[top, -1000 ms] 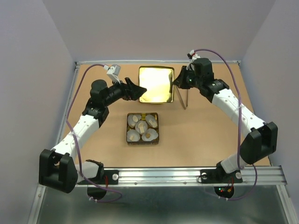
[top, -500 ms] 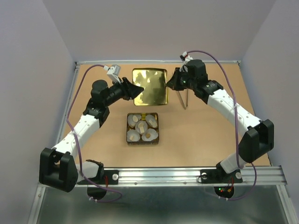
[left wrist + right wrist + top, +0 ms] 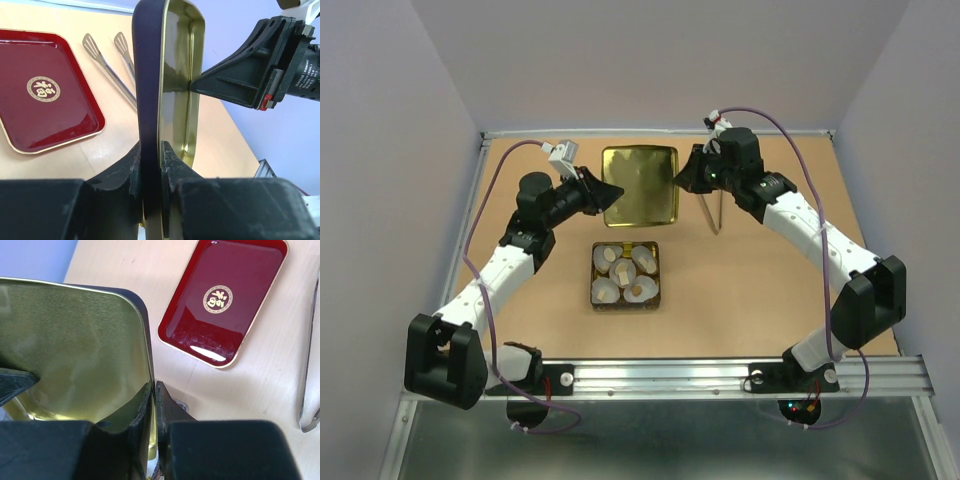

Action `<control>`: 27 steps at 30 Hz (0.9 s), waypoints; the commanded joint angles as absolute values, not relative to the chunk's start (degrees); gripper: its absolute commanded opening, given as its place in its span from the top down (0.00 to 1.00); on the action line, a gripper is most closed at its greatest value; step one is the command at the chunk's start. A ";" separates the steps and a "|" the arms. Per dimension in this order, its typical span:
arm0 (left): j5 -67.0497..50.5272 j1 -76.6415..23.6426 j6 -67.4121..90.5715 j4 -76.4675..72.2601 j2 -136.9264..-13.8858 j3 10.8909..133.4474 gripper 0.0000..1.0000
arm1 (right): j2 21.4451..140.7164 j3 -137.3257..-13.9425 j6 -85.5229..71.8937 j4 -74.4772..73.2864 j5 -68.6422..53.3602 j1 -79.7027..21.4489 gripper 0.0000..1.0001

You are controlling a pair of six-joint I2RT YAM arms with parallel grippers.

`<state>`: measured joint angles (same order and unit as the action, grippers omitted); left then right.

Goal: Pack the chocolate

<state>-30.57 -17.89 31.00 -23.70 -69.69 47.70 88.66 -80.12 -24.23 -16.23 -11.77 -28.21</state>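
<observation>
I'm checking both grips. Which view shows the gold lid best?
Top external: the whole gold lid, left gripper and right gripper at opposite edges. Left wrist sees it edge-on; right wrist shows one corner.

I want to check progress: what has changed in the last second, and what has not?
The gold lid moved left, carried by the right arm; the right gripper advanced, the left gripper drew back. The right jaws stayed shut on its edge; the left jaws just closed on it. The open tin of chocolate and the tweezers did not move.

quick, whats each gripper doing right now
Left gripper: closed on the gold tin lid, at its edge.
Right gripper: closed on the lid's opposite edge.
</observation>
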 commanded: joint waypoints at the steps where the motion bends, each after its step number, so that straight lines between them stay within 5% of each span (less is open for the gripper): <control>1: -30.68 -18.46 29.18 -24.52 -69.61 48.08 0.81 | 88.15 -83.67 -24.35 -12.13 -12.30 -29.27 0.81; 4: -29.10 -18.46 27.95 -23.30 -69.44 48.77 0.81 | 87.89 -83.41 -24.43 -12.22 -11.69 -29.27 0.71; 10: -20.07 -19.07 19.80 -16.45 -67.33 52.72 0.83 | 84.30 -82.44 -22.68 -13.18 -5.46 -29.53 0.33; 27: 18.70 -34.36 0.26 -5.19 -67.32 60.12 0.83 | 85.16 -92.46 -28.74 -15.03 -9.32 -33.39 0.25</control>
<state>6.02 -31.77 5.87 -5.63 -67.90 57.04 84.66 -87.70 -26.11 -16.23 -7.57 -31.27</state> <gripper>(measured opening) 0.246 0.749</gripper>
